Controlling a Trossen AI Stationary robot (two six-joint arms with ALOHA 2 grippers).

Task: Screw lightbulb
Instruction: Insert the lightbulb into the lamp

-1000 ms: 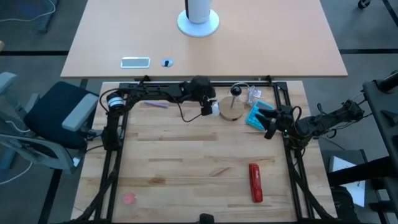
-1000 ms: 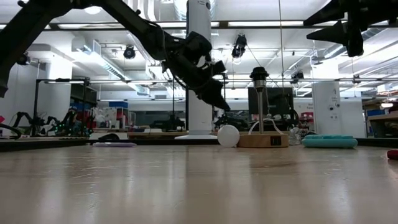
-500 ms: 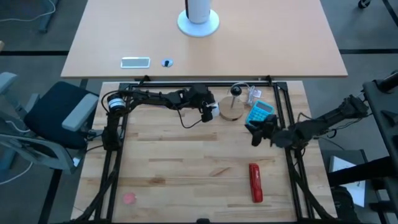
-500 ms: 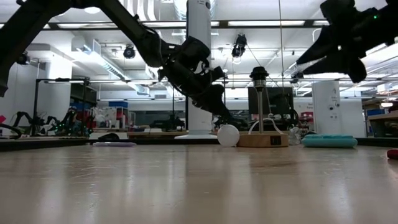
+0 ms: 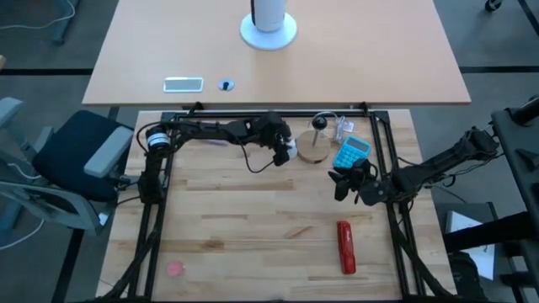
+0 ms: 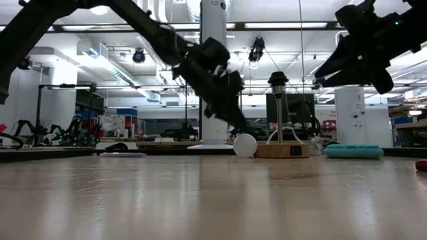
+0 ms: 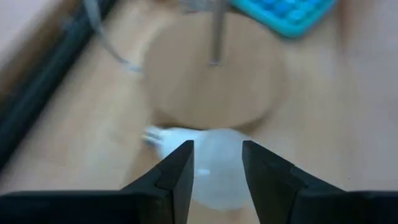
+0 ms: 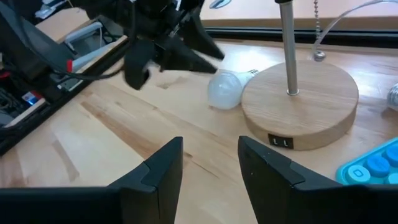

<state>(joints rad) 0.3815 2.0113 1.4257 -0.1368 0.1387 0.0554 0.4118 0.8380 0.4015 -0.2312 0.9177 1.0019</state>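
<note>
Risk: lightbulb rolls before I grip it.
High view: lightbulb [image 5: 290,146] lies near the table's [image 5: 253,210] far edge, against the wooden base [image 5: 314,151]. Left wrist view: my left gripper [image 7: 217,163] straddles it, open; clipping it could roll it away. Right wrist view: right gripper [image 8: 210,163] open, empty.

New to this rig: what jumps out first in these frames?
The left gripper hangs right over the small white lightbulb, which lies on the table against the round wooden base at the far middle; the jaws stand open, not on it yet. The right gripper hovers in the air to the right, open and empty, facing the same spot. A red tool lies alone near the front right.
</note>
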